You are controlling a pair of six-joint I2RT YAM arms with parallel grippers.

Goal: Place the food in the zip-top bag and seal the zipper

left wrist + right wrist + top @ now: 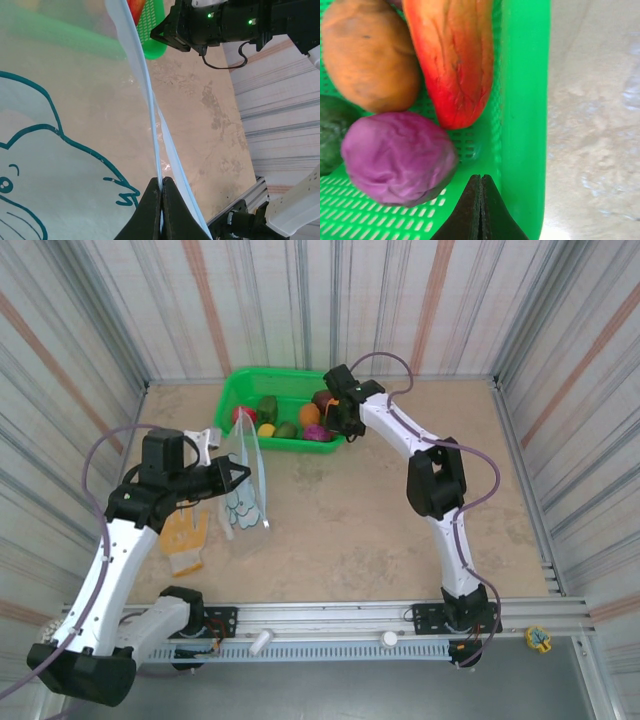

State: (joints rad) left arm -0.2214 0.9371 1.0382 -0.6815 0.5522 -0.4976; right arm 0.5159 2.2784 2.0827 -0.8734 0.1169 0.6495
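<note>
Table (400,530): beige, mottled stone-look top, matte. Boxed in on three sides by corrugated wall panels (300,300), pale with grey and rust stripes. Slotted aluminium rail (340,618) runs along the near edge and carries both arm bases; two small white cylinders (260,642) lie on it, and a small yellow part (538,638) sits at its right end.

Green basket (243,385) sits at the far side against the back wall. The food (290,425) is all in it; the right wrist view shows a purple piece (395,157), an orange one (367,55) and a long red-orange one (455,55) on the mesh floor.

Right pincer (480,200): closed, tips together on nothing, just inside the basket's wall beside the purple piece.

Left pincer (161,200): clamped on the zipper (145,75), holding the zip-top bag (240,502) up on edge over the table left of centre, near the basket. Teal line drawing on the bag's face.

Yellow glove (185,535) lies flat on the table left of the bag.
</note>
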